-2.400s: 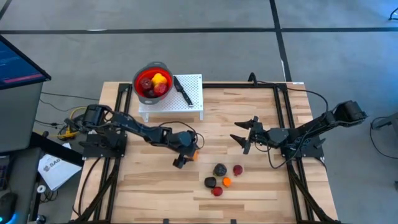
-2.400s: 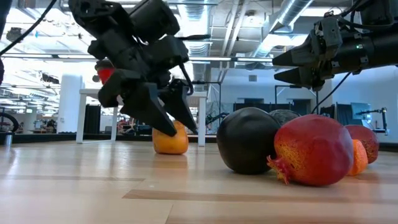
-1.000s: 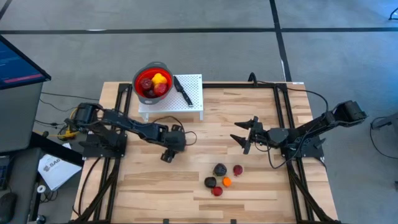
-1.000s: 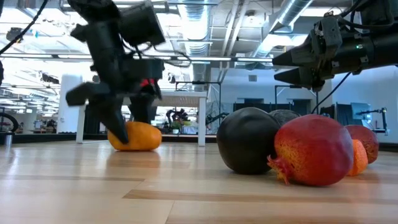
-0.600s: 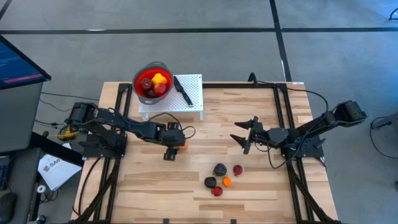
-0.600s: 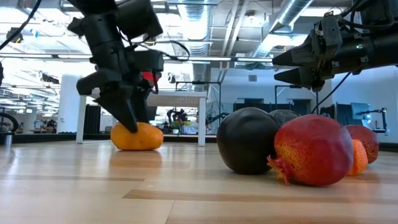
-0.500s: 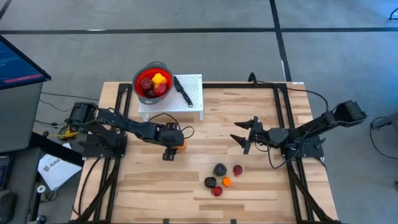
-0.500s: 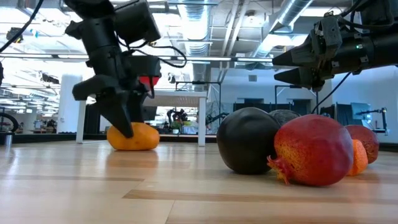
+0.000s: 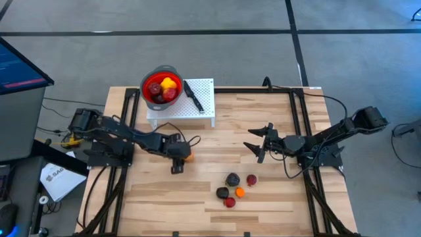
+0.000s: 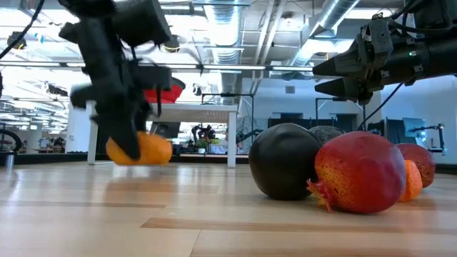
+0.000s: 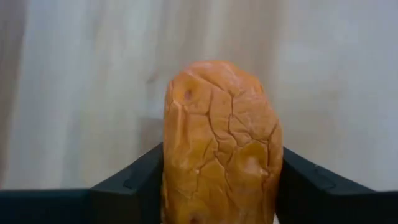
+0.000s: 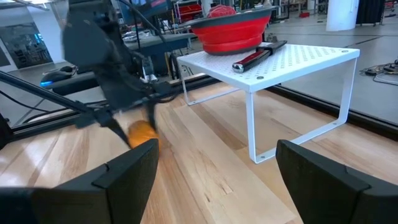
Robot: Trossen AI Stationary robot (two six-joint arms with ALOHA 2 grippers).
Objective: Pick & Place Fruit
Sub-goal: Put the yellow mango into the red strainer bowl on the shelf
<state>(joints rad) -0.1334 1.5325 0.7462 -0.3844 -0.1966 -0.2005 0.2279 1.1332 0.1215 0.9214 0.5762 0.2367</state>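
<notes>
1. One orange, crackle-skinned toy fruit [image 11: 221, 143] sits between the left gripper's [image 9: 177, 158] dark fingers [image 11: 127, 183], near table centre-left, roughly 5 o'clock of the white perforated metal stand [image 9: 209, 108]. In the low view it looks at or barely off the pale wooden tabletop [image 9: 276, 204]; I can't tell which.
2. Handling, my read: small, light, rigid plastic with a rounded, crackled skin. It will likely roll or squirt out if pinched off-centre, so grip across the widest middle, as the fingers now sit.
3. Left gripper: both fingers pressed against the fruit's flanks in the wrist view, so clamped on it, partly closed around its width.
4. Red bowl with grey rim [image 9: 146, 97] on the stand at table 11 o'clock already has red and yellow fruit inside; a black-handled knife [image 9: 193, 95] lies just beside it.
5. Cluster of black, grey-dark, red and small orange toy fruits [image 9: 234, 187] lies at table 5 o'clock, touching or nearly so, well apart from either gripper.
6. Right gripper [image 9: 258, 141]: fingers spread wide, empty, hovering at table 3 o'clock, pointing toward the stand.
</notes>
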